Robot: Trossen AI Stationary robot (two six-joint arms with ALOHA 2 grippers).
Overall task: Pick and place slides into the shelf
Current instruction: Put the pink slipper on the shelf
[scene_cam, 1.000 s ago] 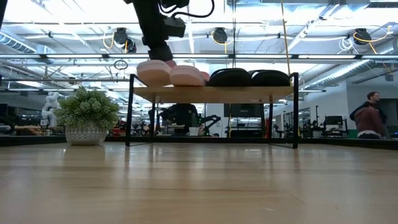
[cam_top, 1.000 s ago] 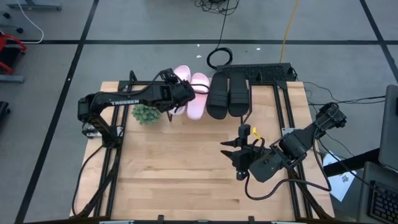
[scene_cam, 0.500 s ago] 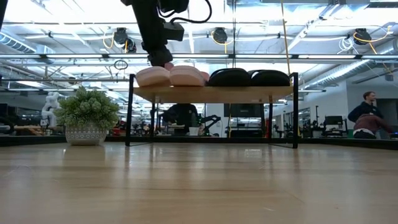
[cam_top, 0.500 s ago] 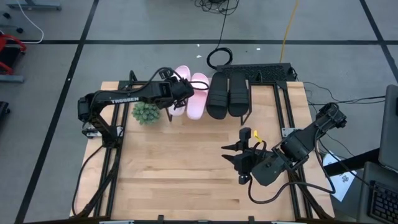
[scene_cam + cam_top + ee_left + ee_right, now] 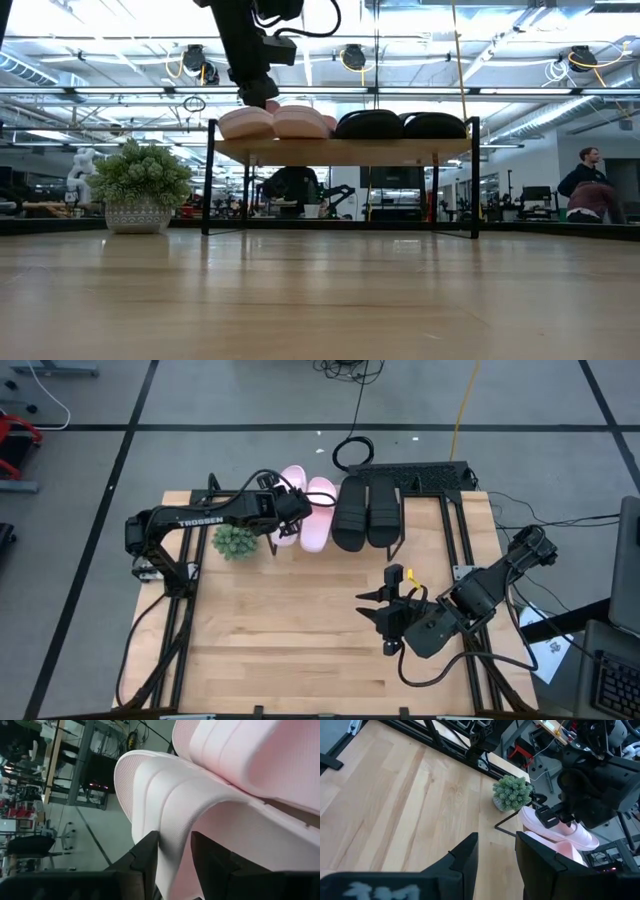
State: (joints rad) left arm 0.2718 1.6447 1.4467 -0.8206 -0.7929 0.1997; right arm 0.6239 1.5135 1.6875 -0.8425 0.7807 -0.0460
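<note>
Left wrist view: left gripper (image 5: 174, 851) clamps the wide strap of the outer light pink slide sandal (image 5: 291, 510) at the low wood-topped shelf's (image 5: 340, 150) left end, so an early release could tip it off that edge; right gripper (image 5: 383, 614), parted and empty, idles mid-table.

2 pink slides (image 5: 308, 510), 2 black slides (image 5: 366, 512) side-by-side atop shelf (image 5: 340, 150).

text: "TROSSEN" | on: left arm (image 5: 200, 518) | view: high | other text: none legible
</note>
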